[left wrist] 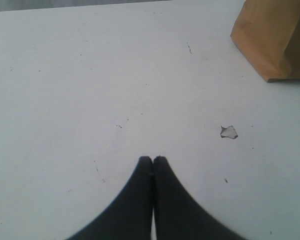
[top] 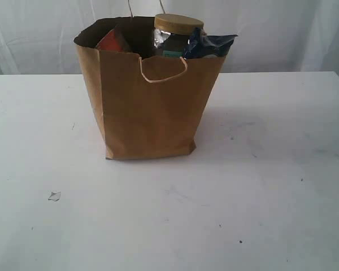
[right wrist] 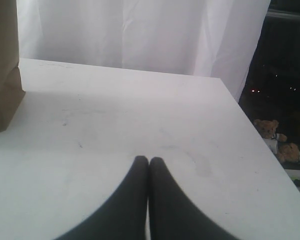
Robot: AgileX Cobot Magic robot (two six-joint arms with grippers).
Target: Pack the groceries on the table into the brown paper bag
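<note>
Since I can't spot a single grocery lying loose on the table [top: 271, 197], I'd call the packing step basically done. The brown paper bag [top: 150, 107] sits out ahead of both grippers and off to one side of each, well apart from the tips, so I reckon it's between the two arms. It stands upright, long axis vertical, mouth pointing straight up.

The gold-lidded clear jar [top: 178, 34] pokes above the rim, upright, lid up. The brown pouch with orange label [top: 113, 40] shows just inside the rim on one side of it, and a blue packet [top: 212, 45] sticks out on the other.

The left gripper [left wrist: 152, 160] is pinched together with nothing in it, and the right gripper [right wrist: 148, 160] is the same deal. A small white scrap [left wrist: 229, 132] lies near the left tips, but that's no grocery.

Next move, my guess: just a look round for anything out of view, no grab needed.
</note>
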